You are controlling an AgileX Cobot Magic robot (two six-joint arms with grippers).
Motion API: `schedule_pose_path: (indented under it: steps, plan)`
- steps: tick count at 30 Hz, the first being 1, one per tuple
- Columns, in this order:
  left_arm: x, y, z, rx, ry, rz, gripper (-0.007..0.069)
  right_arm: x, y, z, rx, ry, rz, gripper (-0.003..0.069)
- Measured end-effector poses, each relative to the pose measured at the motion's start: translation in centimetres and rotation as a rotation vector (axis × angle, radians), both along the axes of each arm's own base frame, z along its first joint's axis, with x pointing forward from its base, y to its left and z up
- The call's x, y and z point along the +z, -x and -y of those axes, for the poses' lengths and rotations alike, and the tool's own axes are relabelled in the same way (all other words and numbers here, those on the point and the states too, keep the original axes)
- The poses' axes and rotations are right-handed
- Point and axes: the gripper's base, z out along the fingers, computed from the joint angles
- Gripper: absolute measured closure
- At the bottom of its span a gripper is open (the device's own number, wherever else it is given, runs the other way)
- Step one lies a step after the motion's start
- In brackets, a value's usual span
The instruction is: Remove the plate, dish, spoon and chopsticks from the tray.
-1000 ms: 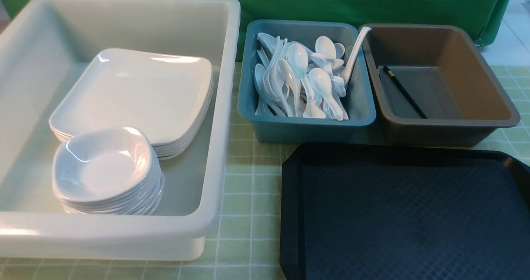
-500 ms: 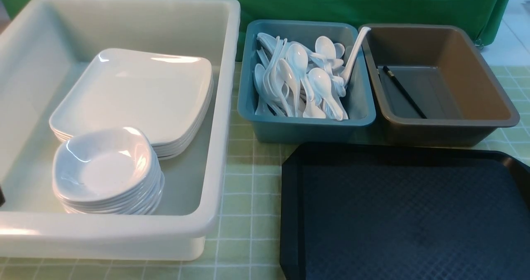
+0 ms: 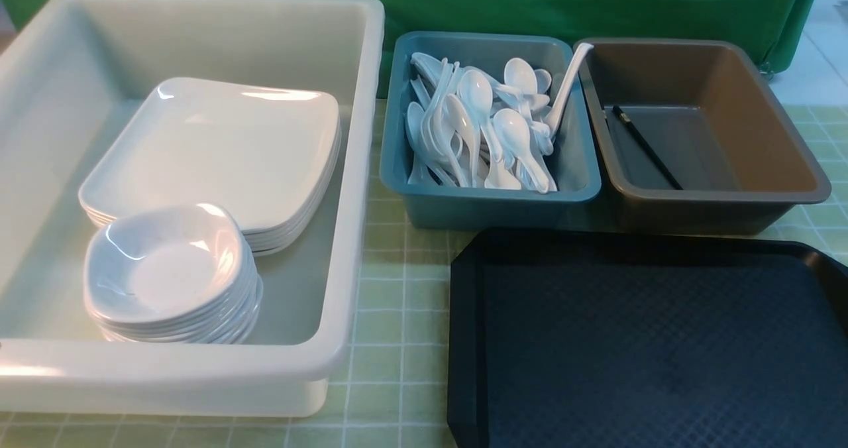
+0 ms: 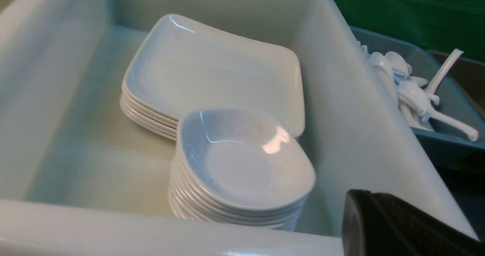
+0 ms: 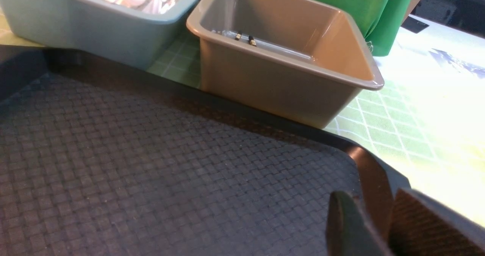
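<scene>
The black tray [image 3: 649,342] [image 5: 151,165] lies bare at the front right. A stack of white square plates [image 3: 218,143] [image 4: 212,66] sits in the big white bin [image 3: 358,169], with a stack of small dishes [image 3: 169,266] [image 4: 242,161] in front of it. Several white spoons [image 3: 477,123] fill the teal bin [image 3: 490,199]. Black chopsticks [image 3: 646,146] [image 5: 244,38] lie in the brown bin [image 3: 762,136]. My left gripper [image 4: 363,197] is shut and empty above the white bin's near corner. My right gripper [image 5: 369,195] stands open over the tray's right rim, holding nothing. Neither gripper shows in the front view.
A long-handled white ladle [image 3: 566,87] leans in the teal bin's back right corner. A green checked cloth [image 3: 391,302] covers the table, with a strip of it showing between the white bin and the tray. A green curtain [image 3: 530,4] hangs behind the bins.
A dark bit of my left arm at the front view's left edge half a second ago has slipped out of view. Nothing on the table has moved.
</scene>
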Motion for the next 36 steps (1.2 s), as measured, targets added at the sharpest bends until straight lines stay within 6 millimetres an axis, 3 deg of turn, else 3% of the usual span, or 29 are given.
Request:
schedule_pose_path:
  steps: [6, 10, 18, 24, 36]
  plan:
    - [0.9, -0.2, -0.7, 0.066, -0.088, 0.108, 0.0634, 0.0, 0.0, 0.0, 0.000, 0.000, 0.000, 0.0476]
    - [0.4, -0.7, -1.2, 0.105, -0.089, 0.167, 0.0634, 0.0, 0.0, 0.0, 0.000, 0.000, 0.000, 0.0470]
    - [-5.1, -0.4, -1.9, 0.185, -0.071, 0.292, 0.0634, 0.0, 0.0, 0.0, 0.000, 0.000, 0.000, 0.0463]
    - [-10.8, -0.9, -1.8, 0.132, -0.094, 0.152, 0.0634, 0.0, 0.0, 0.0, 0.000, 0.000, 0.000, 0.0461]
    - [-11.8, -1.0, -1.4, 0.056, -0.113, 0.098, 0.0634, 0.0, 0.0, 0.0, 0.000, 0.000, 0.000, 0.0445]
